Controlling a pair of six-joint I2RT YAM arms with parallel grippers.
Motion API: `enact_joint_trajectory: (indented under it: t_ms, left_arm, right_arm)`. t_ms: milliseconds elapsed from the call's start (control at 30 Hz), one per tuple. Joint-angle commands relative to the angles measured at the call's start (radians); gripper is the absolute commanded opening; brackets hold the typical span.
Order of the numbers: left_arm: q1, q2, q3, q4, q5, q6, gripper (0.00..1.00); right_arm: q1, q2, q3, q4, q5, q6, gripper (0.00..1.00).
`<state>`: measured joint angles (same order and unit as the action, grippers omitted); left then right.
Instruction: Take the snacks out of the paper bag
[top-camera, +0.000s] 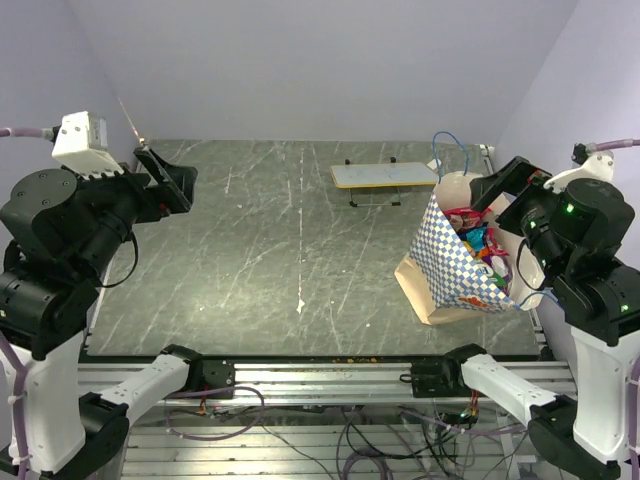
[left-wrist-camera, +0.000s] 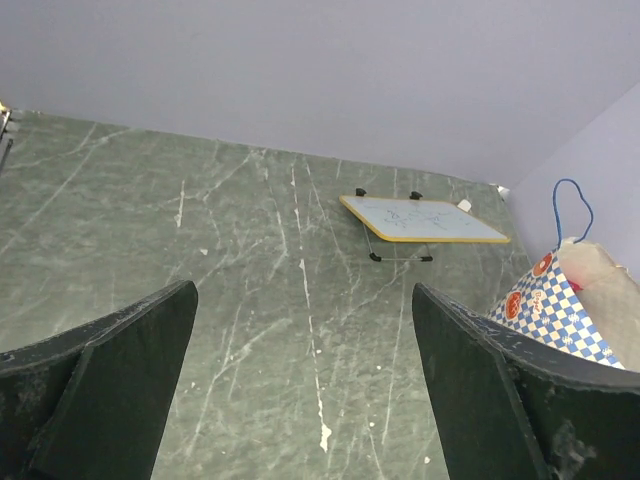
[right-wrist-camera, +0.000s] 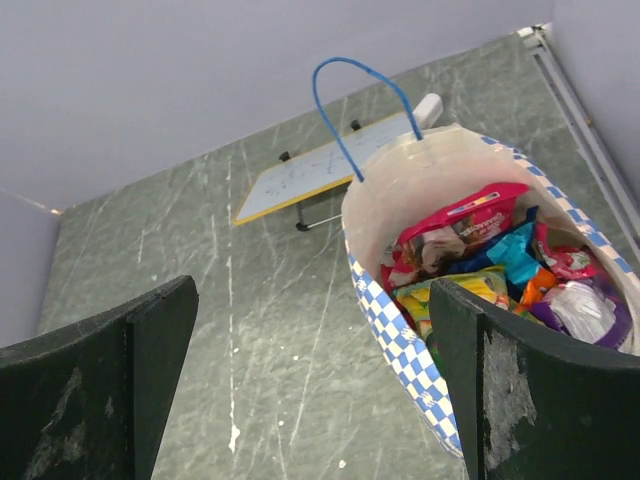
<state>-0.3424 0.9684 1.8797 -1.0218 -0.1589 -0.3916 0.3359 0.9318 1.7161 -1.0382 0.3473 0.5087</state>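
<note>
Blue-and-white checkered paper bag (top-camera: 450, 265) sits tilted at the right edge of the grey stone-patterned bench (top-camera: 280, 260), mouth open. Snacks (right-wrist-camera: 480, 250) are packed inside it: red-pink, blue, green-yellow, orange and purple packets. Right fingers (right-wrist-camera: 530, 390) are spread wide and empty, above the bag's mouth. Left fingers (left-wrist-camera: 110, 390) are spread wide and empty, over the bench's left side. Cream board (top-camera: 385, 175) stands near the bag, on its far side.

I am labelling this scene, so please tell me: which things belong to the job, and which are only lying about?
For the job: paper bag, standing open; snacks, inside it; right gripper, open, near its mouth; left gripper, open, far off.
Lying about: cream board on black feet, farther back.
</note>
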Motion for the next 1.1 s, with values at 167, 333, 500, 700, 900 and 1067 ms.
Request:
enact_joint_trajectory:
  t_ms: [167, 333, 500, 700, 900, 1067]
  left_arm:
    - [0.050, 0.033, -0.050, 0.048, 0.089, -0.111, 0.99]
    - [0.068, 0.067, -0.069, 0.060, 0.114, -0.139, 0.99]
    - [0.080, 0.093, -0.106, 0.094, 0.166, -0.185, 0.99]
    - [0.089, 0.108, -0.152, 0.107, 0.256, -0.239, 0.99]
    - [0.093, 0.076, -0.214, 0.112, 0.332, -0.283, 0.98]
    - [0.095, 0.064, -0.233, 0.121, 0.393, -0.330, 0.96]
  right_arm:
    - [-0.100, 0.020, -0.013, -0.034, -0.008, -0.015, 1.00]
    - [-0.136, 0.039, -0.054, -0.009, -0.017, -0.025, 1.00]
    - [-0.159, 0.094, -0.074, 0.005, -0.040, -0.051, 1.00]
    - [-0.173, 0.246, -0.027, 0.001, -0.098, -0.072, 1.00]
    - [-0.186, 0.388, -0.015, 0.103, -0.238, -0.116, 0.98]
    - [-0.204, 0.478, -0.004, 0.197, -0.280, -0.162, 0.95]
